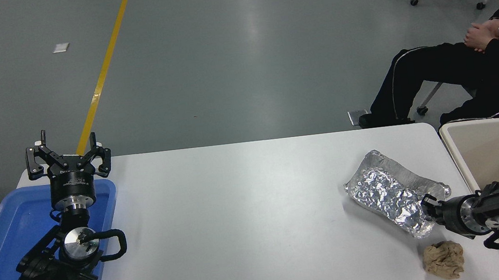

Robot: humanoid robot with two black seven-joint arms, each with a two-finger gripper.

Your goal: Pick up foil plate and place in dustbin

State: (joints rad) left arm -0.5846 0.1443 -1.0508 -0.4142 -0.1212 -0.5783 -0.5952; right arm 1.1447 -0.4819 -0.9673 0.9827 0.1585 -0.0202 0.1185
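The foil plate (pixel 389 192), shiny and crinkled, lies at the right of the white table (pixel 239 216), slightly tilted. My right gripper (pixel 428 208) comes in from the right edge and is shut on the plate's near right end; its fingertips are partly hidden by the foil. The cream dustbin (pixel 447 138) stands just past the table's right edge, right of the plate, with my right arm crossing its rim. My left gripper (pixel 68 153) is parked open at the lower left, holding nothing.
A crumpled tan paper ball (pixel 443 259) lies just in front of the right gripper. A blue tray (pixel 2 234) sits under the left arm. A person in dark clothes (pixel 471 63) sits beyond the table's far right corner.
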